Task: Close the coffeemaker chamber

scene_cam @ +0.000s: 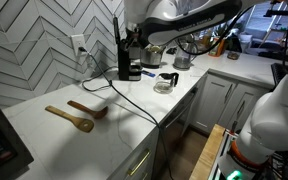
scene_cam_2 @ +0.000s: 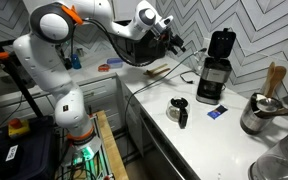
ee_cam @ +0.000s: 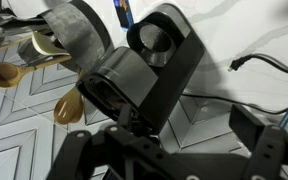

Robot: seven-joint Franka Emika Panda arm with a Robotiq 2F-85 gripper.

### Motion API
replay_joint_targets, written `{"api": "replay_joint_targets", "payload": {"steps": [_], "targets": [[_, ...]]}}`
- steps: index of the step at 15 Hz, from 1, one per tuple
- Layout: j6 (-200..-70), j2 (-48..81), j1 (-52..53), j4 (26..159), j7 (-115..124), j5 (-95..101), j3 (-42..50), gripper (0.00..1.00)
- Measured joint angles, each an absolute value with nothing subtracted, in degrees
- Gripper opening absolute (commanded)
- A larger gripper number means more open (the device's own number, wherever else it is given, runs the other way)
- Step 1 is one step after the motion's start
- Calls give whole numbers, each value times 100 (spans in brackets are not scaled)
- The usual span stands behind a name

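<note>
The black coffeemaker stands on the white counter against the tiled wall. Its chamber lid is hinged up and stands open. It also shows in an exterior view with the lid upright. In the wrist view I look down on the open chamber and the raised lid. My gripper hovers in the air beside the lid, apart from it. In the wrist view its fingers are spread apart and empty.
A glass carafe sits on the counter in front of the coffeemaker. A steel kettle stands behind it. Two wooden spoons lie on the counter. A steel pot stands nearby. A power cable runs along the counter.
</note>
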State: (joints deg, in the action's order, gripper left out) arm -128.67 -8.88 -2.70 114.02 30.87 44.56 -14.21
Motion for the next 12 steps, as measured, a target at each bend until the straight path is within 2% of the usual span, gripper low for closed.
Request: {"api": "replay_joint_targets", "payload": {"steps": [12], "targets": [[-13463,206,-43,10124,4226,5913,-926,100]]}}
